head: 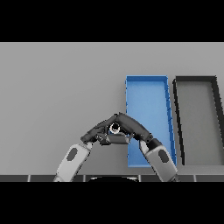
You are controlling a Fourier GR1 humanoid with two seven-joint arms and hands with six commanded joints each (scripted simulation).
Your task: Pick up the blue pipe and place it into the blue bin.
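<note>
The blue pipe (115, 128) shows end-on as a small pale ring, held above the table just left of the blue bin (148, 89). My left hand (93, 134) reaches it from the lower left, fingers over it and thumb under. From the lower right comes my right hand (132, 127), closing on the pipe from the opposite side, its fingers meeting the left hand's above it. Most of the pipe's body is hidden by the two hands. The bin is a long open blue box, and my right wrist lies over its near part.
A dark grey bin (197, 83) of the same shape stands right beside the blue one, on its right. Bare grey table (57, 87) stretches to the left and behind the hands.
</note>
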